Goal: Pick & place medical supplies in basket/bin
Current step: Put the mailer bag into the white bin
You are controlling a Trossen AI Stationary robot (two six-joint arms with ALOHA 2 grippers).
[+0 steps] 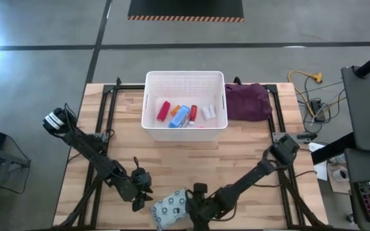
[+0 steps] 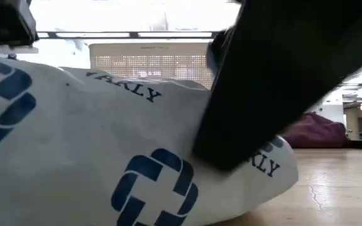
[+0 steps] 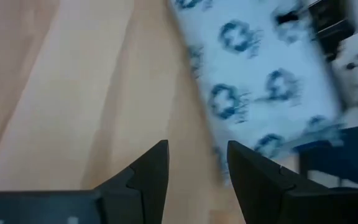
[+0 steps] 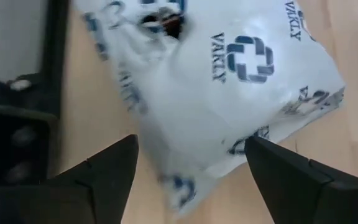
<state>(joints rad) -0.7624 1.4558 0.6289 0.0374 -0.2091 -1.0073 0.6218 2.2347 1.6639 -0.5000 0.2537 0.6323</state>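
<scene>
A white pouch printed with blue crosses (image 1: 172,206) lies flat on the wooden table near its front edge. My left gripper (image 1: 140,192) stands open just left of it, its fingers (image 3: 148,180) over bare wood beside the pouch's edge (image 3: 219,155). My right gripper (image 1: 198,202) is open wide at the pouch's right end, one finger on either side of a corner of the pouch (image 4: 191,174). The white lattice basket (image 1: 185,99) stands at the far middle, holding red tubes, a blue-white box and white bottles. My right gripper comes at the pouch slanting down from the table's right. A dark finger (image 2: 263,81) stands in front of the pouch (image 2: 105,125) in the low view, so I cannot tell whether it touches. The pouch lies on the table.
A purple cloth bundle (image 1: 246,101) lies right of the basket. Bare wood stretches between the basket and the pouch. Black frame rails (image 1: 105,128) run along the table's left and right sides. Cables and equipment sit beyond the right edge.
</scene>
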